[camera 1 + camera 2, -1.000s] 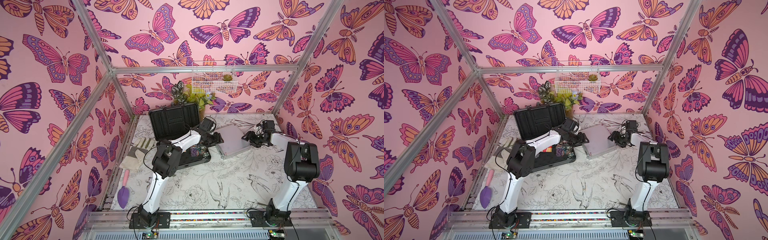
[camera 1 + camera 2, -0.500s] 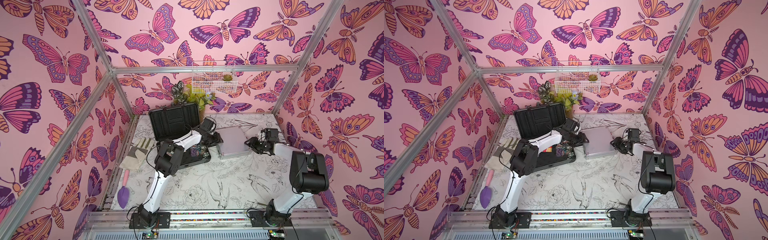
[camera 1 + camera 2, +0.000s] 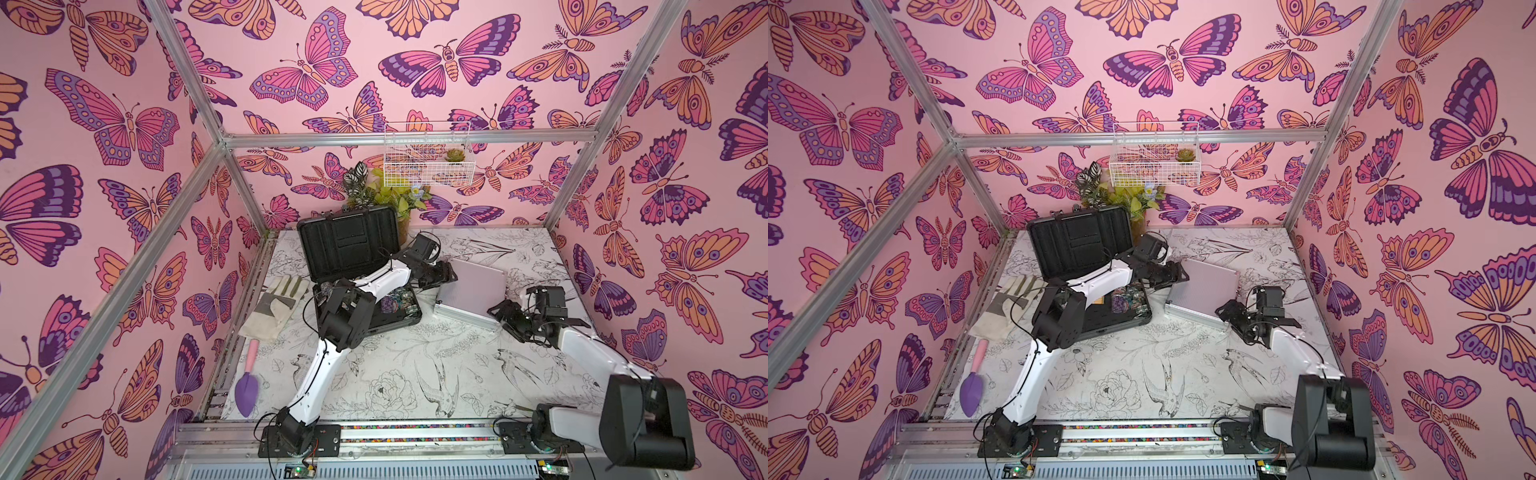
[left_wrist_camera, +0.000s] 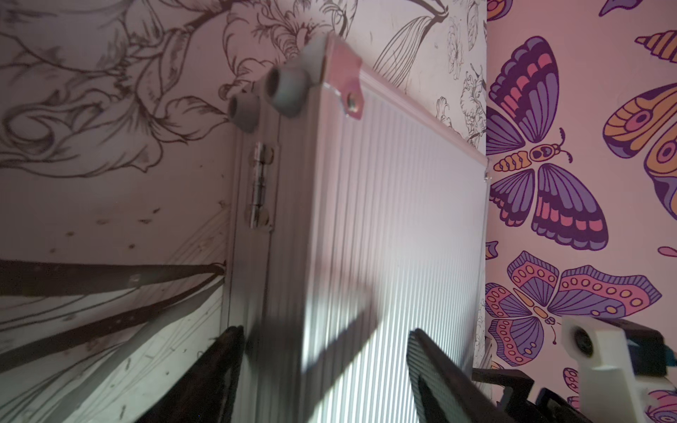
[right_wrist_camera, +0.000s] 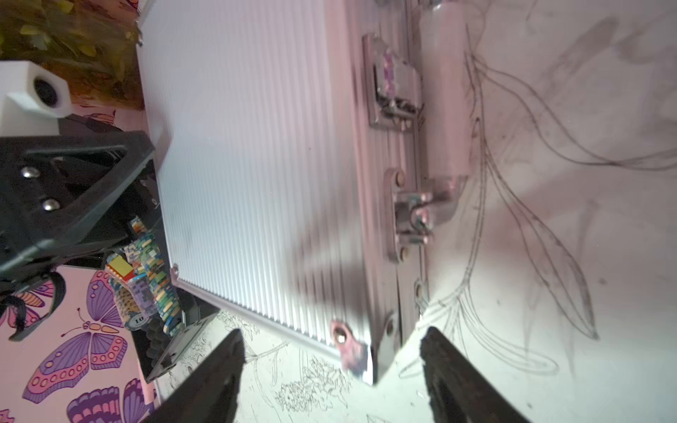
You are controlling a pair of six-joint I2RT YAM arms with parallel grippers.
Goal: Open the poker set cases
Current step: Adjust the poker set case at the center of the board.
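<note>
Of the two poker set cases, the larger dark one stands open at the back left in both top views, its lid (image 3: 349, 245) upright and poker chips (image 3: 390, 303) in its base (image 3: 1100, 322). The smaller silvery-pink aluminium case (image 3: 473, 286) (image 3: 1204, 286) lies shut and flat beside it. My left gripper (image 3: 446, 272) (image 4: 324, 340) is open, astride the small case's hinge side (image 4: 261, 183). My right gripper (image 3: 498, 311) (image 5: 331, 340) is open too, with the case's front corner (image 5: 351, 351) between its fingers; the latch (image 5: 394, 88) and handle (image 5: 443, 91) lie beyond.
A work glove (image 3: 274, 307) and a purple trowel (image 3: 247, 386) lie along the table's left edge. A potted plant (image 3: 386, 195) stands behind the open lid, and a white wire basket (image 3: 428, 158) hangs on the back wall.
Both grippers have opened wider. My right gripper has slid toward the front along the small case to its near corner. The small case has turned slightly on the table.
</note>
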